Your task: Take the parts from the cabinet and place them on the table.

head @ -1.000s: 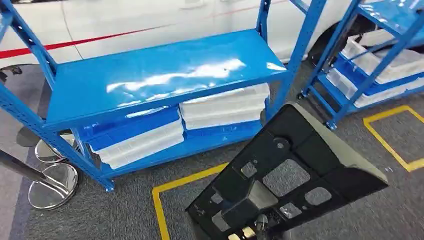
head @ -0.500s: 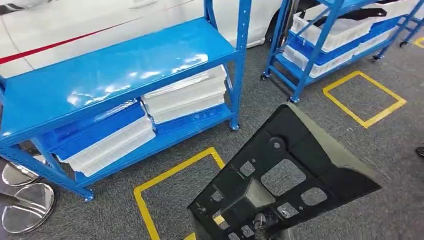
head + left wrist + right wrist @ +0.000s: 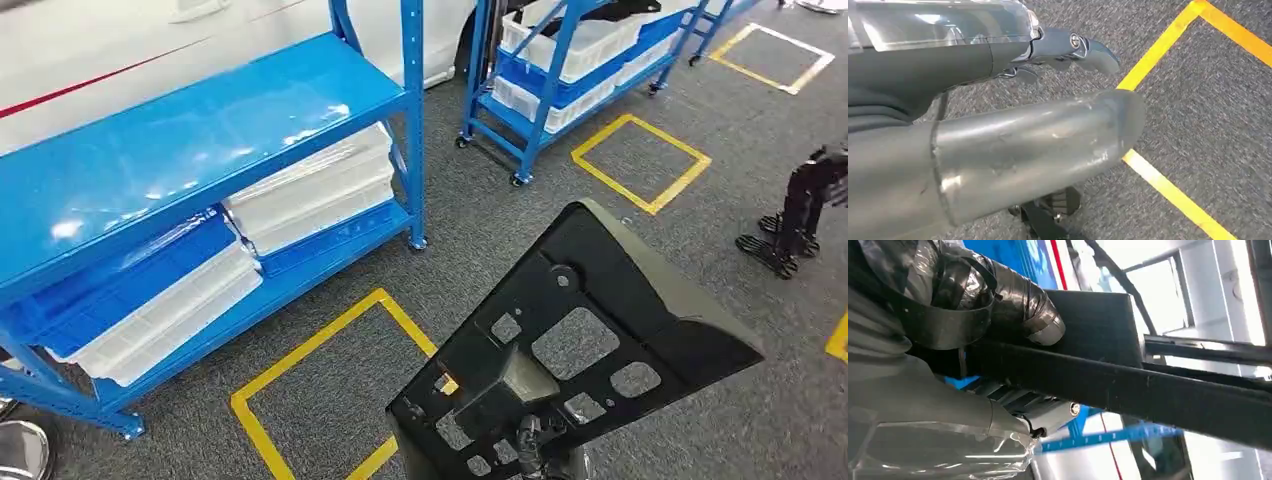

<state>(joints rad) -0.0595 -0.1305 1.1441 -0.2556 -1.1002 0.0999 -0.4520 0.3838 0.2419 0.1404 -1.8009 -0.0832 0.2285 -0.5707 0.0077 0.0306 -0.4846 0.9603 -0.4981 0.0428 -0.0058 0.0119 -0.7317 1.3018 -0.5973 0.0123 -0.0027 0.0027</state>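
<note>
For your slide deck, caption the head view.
Black perforated part carried over grey carpet beside a blue shelf rack.

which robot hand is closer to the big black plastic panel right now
Right. The right robot hand grips the black plastic panel along its edge, thumb wrapped over it. The left robot hand hangs over the grey carpet by a yellow floor line, holding nothing.

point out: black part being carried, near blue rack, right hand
black part [image 3: 600,300], head view, on its upper panel.
near blue rack [image 3: 180,140], head view, on its top shelf.
right hand [image 3: 1013,315], right wrist view, on the taped thumb over the part.
</note>
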